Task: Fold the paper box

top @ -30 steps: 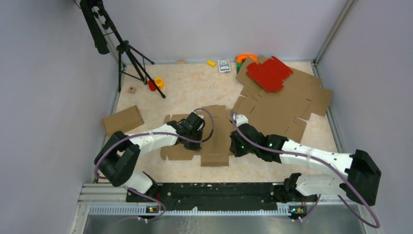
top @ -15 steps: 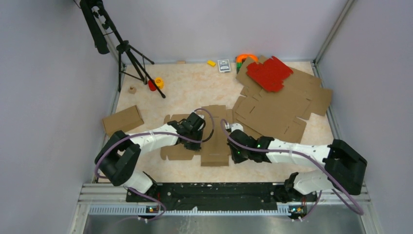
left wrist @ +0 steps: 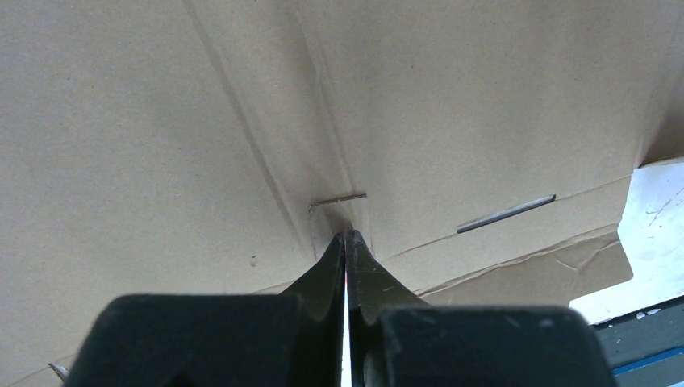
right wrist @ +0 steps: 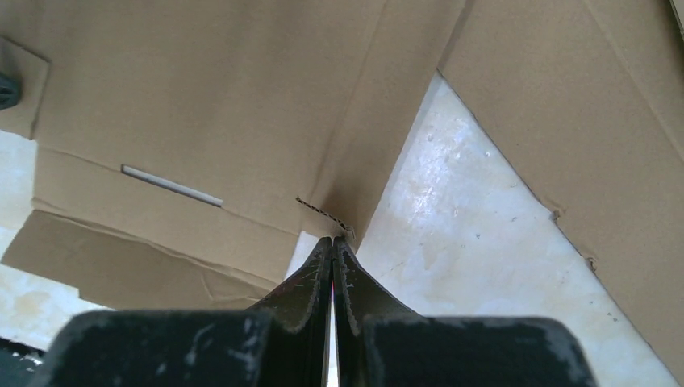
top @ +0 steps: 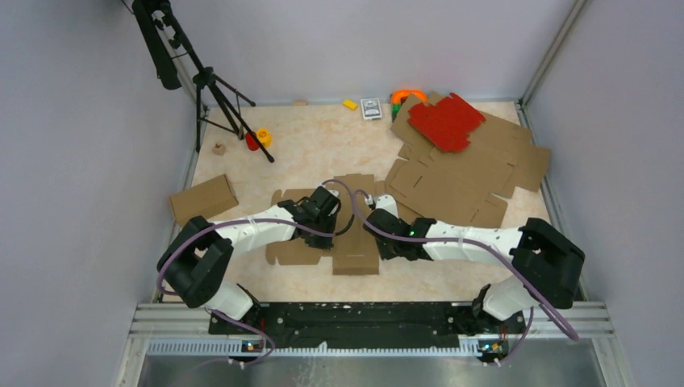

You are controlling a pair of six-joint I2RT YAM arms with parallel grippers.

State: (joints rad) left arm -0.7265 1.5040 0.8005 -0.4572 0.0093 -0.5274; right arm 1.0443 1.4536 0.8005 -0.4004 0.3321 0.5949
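The paper box lies flat and unfolded in the middle of the table, a brown die-cut sheet with flaps and slots. My left gripper is shut with nothing between its jaws. In the left wrist view its tips press on a crease of the paper box next to a short slit. My right gripper is also shut with nothing between its jaws. Its tips sit at the right edge of the paper box, by the corner of a raised flap, with bare table beside them.
A pile of flat brown cardboard sheets lies at the back right, with a red die-cut sheet on top. A folded brown box sits at the left. A tripod stands back left, and small toys lie along the far wall.
My right arm has lowered and turned its shut gripper at the paper box's right edge. The left arm has not moved.
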